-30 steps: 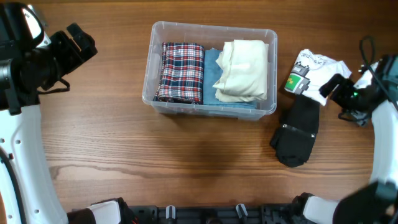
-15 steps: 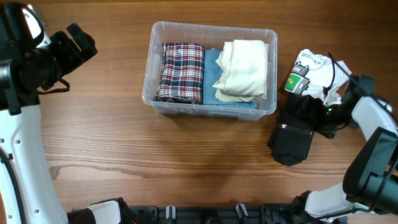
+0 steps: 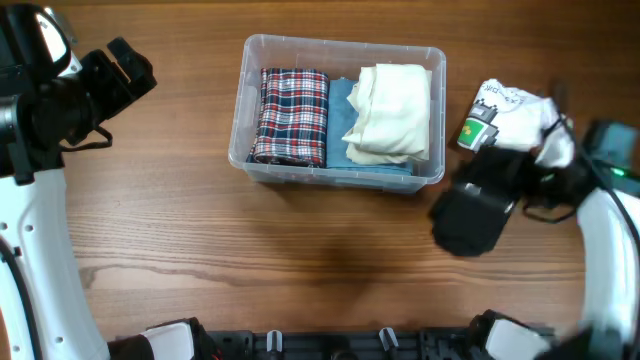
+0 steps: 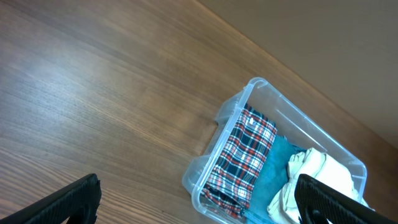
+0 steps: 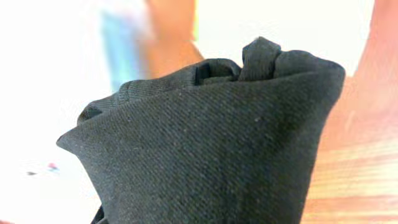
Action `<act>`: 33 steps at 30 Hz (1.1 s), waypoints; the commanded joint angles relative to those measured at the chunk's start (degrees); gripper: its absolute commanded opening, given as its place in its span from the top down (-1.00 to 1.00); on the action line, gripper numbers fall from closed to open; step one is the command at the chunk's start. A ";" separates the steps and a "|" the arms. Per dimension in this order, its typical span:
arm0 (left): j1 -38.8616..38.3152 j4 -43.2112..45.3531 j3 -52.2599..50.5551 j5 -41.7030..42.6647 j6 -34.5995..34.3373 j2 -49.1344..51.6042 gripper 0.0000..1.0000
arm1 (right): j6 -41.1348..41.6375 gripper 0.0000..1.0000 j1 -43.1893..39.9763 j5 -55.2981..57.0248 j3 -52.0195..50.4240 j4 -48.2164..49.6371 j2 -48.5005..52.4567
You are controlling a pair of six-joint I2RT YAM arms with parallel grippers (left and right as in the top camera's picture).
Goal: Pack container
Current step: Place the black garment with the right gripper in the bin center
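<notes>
Container [image 3: 238, 120]: clear plastic bin standing on the wooden surface [image 3: 180, 240] at the far middle, closer to the right arm than to the left.
Inside the container: three folded cloths side by side. A red plaid one [image 3: 292, 115] lies at the left arm's end, a blue one [image 3: 340, 125] in the middle, and a cream one [image 3: 392, 110] sits partly on top of the blue.
Left end effector [image 4: 199, 200]: well away from the bin, out over bare wood, its dark fingers [image 4: 71, 198] spread wide with nothing between them.
Right end effector [image 3: 540, 182]: blurred, right up against a bunched black garment [image 3: 475, 212] beside the bin's right end. That fabric fills the right wrist view and hides the fingers, which are partly closed and still closing.
White garment [image 3: 512, 108]: crumpled, carrying a green and grey print, just beyond the black one.
</notes>
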 commanded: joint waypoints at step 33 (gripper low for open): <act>0.26 0.17 0.26 0.48 -0.52 0.02 -1.00 | 19.45 -0.51 25.42 -6.40 13.66 37.99 12.39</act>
